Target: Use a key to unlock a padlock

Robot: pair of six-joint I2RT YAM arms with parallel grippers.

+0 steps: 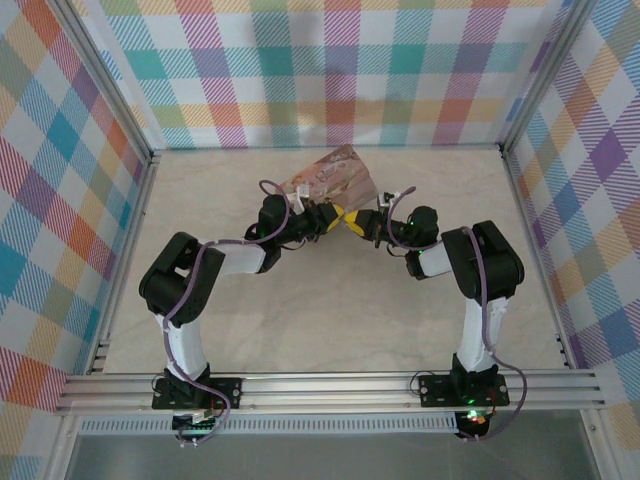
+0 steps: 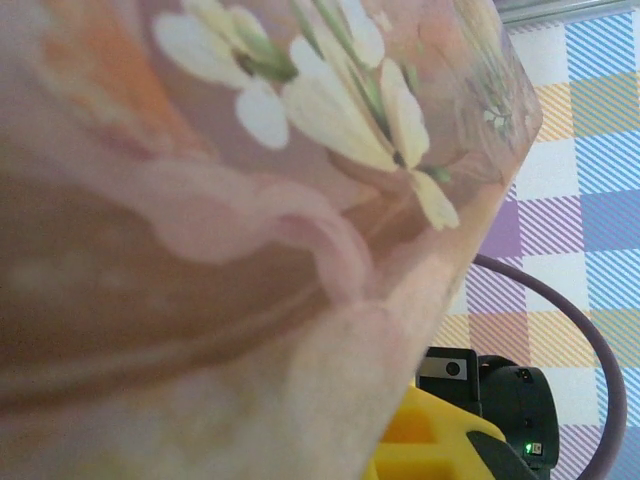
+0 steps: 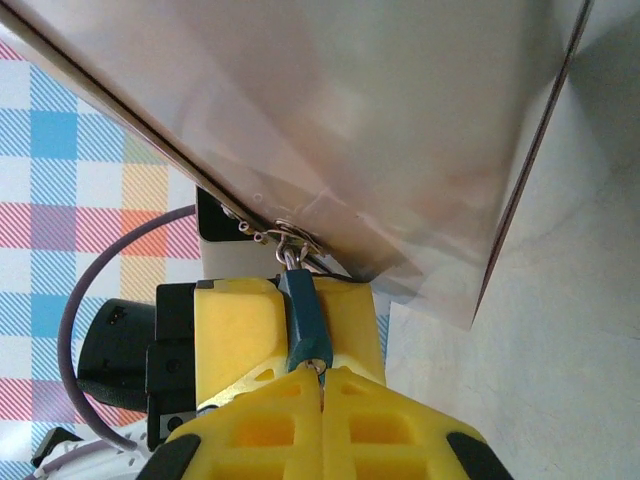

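Right tool (image 3: 321, 380) (yellow lattice) pinches key (image 3: 318, 367) beneath blue padlock (image 3: 305, 320).

Blue padlock (image 3: 305, 320), yellow jaws, pink flower-patterned tin (image 2: 200, 250), pastel plaid walls (image 1: 330, 70)

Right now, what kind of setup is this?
Likely a lab recording booth: plaid walls on an aluminium frame, a pale tabletop, the left arm and right arm bolted at its near edge.
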